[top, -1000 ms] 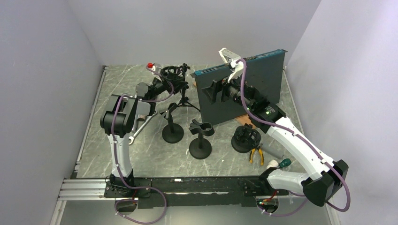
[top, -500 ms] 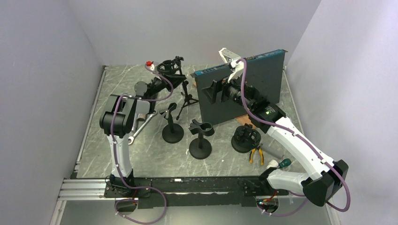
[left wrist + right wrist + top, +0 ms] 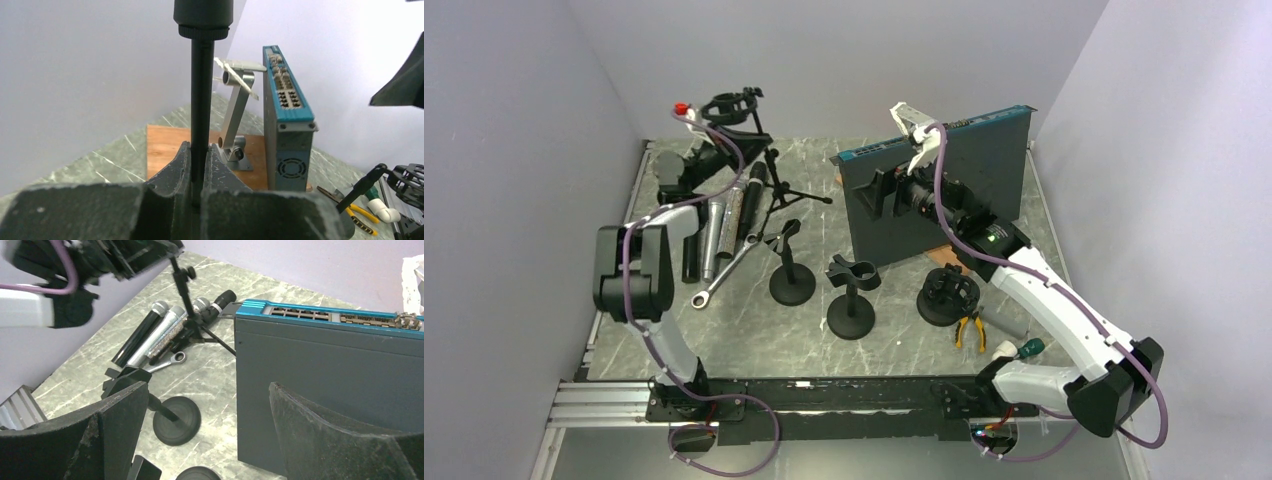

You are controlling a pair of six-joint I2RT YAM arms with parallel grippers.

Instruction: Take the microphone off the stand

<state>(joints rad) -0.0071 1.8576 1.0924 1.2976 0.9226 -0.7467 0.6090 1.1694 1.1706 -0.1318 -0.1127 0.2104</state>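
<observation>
The black tripod stand [image 3: 769,170] with a ring-shaped shock mount [image 3: 732,106] on top leans toward the back left corner. My left gripper [image 3: 722,135] is shut on its thin pole [image 3: 202,100], just under a thicker black collar [image 3: 203,17]. Several microphones [image 3: 724,225] lie flat on the table by the stand's legs, also seen in the right wrist view [image 3: 165,332]. No microphone sits in the mount. My right gripper [image 3: 210,390] hangs open in front of the dark blue-topped box [image 3: 944,185], holding nothing.
Two round-based clip stands [image 3: 791,285] [image 3: 851,312] and a round-based shock mount [image 3: 946,296] stand mid-table. A wrench [image 3: 724,275] lies left, with yellow pliers [image 3: 969,328] and a green-handled screwdriver [image 3: 1024,349] right. A metal bracket [image 3: 235,115] stands on a wooden board [image 3: 165,145] behind the box.
My left gripper has shut on the stand's pole and swung left and back, lifting and carrying the tripod stand toward the back left corner. The right arm has not moved.
</observation>
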